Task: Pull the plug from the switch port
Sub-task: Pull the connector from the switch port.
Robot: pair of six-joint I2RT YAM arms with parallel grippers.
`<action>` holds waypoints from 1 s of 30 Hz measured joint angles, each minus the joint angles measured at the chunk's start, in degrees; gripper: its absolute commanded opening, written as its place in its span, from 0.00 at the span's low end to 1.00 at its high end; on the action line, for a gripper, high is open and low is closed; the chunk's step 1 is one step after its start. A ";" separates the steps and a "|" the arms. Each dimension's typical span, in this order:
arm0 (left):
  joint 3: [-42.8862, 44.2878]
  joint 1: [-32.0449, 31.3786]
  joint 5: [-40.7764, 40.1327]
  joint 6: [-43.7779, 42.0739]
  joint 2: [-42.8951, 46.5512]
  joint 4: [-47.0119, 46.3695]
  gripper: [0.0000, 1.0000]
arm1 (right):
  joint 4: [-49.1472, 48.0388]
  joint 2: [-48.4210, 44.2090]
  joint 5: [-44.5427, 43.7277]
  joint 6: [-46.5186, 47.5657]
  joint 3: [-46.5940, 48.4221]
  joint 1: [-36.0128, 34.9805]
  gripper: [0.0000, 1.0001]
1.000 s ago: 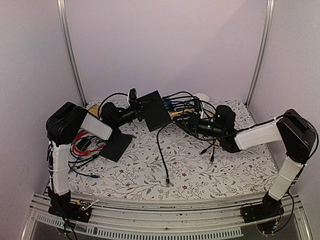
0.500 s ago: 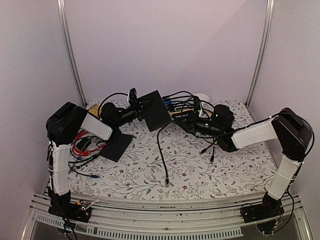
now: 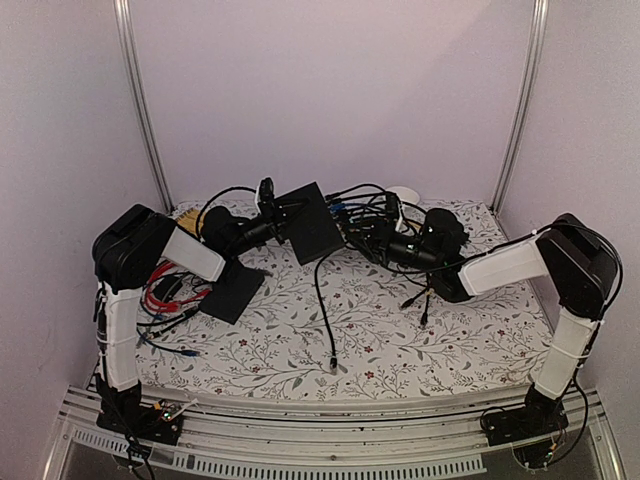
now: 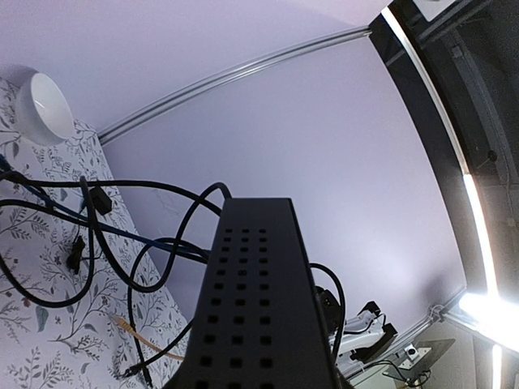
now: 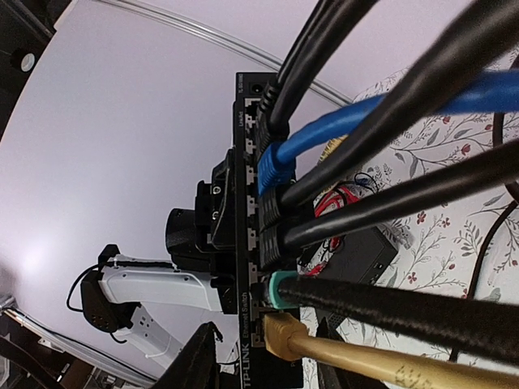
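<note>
Black switch (image 3: 308, 220) is clamped in the left hand (image 3: 274, 224) — the right hand (image 3: 374, 240), spread, has been advanced to the still-seated tan plug (image 5: 280, 335).

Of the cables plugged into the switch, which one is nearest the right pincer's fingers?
The tan cable, at the end of the switch, beside the teal-booted one. The others, black or blue, sit farther along.

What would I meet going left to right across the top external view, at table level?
Red cables → flat black slab → switch → white bowl → right arm's white link.
</note>
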State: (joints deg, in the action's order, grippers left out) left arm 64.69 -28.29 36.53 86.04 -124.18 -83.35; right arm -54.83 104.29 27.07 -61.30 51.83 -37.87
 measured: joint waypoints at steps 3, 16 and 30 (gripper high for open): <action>0.00 -0.09 0.00 0.00 0.00 -0.02 0.00 | -0.26 0.39 -0.02 -0.42 0.35 0.00 0.37; 0.00 -0.22 -0.37 -0.04 0.00 0.00 0.00 | -0.94 1.97 0.00 -0.92 1.14 0.00 0.26; 0.00 -0.46 -0.83 -0.07 0.00 0.02 0.00 | -1.09 2.27 -0.02 -1.51 2.10 0.00 0.16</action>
State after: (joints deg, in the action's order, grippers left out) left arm 64.69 -28.75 35.70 85.97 -124.18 -83.33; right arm -55.92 106.56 27.05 -62.81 53.93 -37.87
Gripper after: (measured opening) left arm 0.246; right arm 0.202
